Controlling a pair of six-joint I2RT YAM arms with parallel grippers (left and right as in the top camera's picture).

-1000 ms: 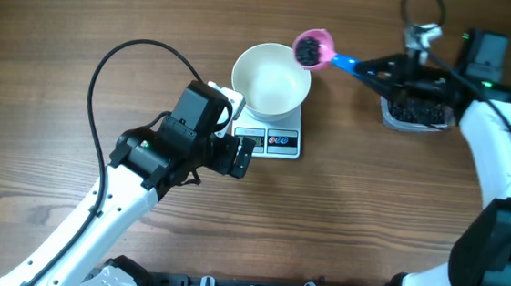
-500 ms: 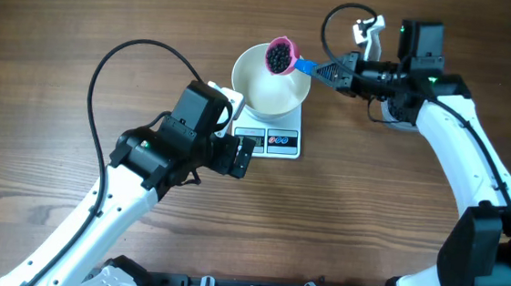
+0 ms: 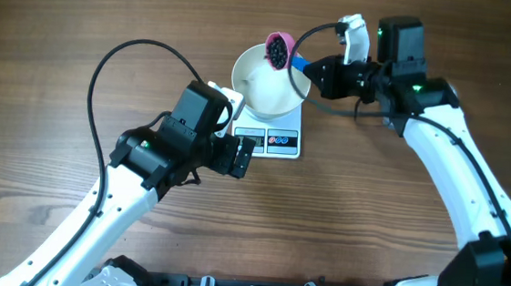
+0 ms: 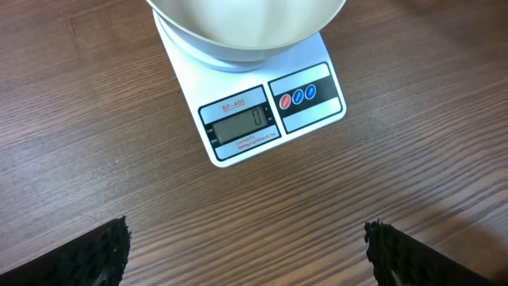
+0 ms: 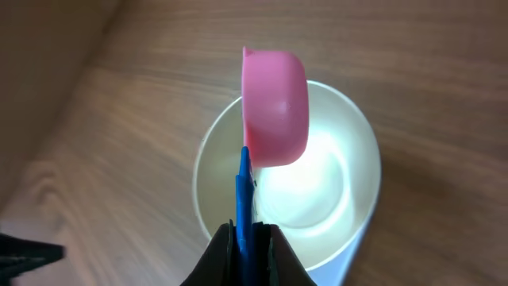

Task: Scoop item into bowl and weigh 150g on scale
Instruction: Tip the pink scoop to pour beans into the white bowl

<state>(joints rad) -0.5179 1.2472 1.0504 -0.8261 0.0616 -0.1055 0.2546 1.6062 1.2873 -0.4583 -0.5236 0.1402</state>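
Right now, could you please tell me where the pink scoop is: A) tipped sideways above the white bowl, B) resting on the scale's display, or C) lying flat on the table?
A: the right gripper holds the pink scoop turned sideways over the bowl.

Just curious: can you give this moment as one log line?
right hand: shut on pink scoop, tipped over bowl | left hand: open, near scale | bowl: on scale

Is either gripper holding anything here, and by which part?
Right gripper: jaws shut on the blue handle of the pink scoop. Left gripper: nothing held.
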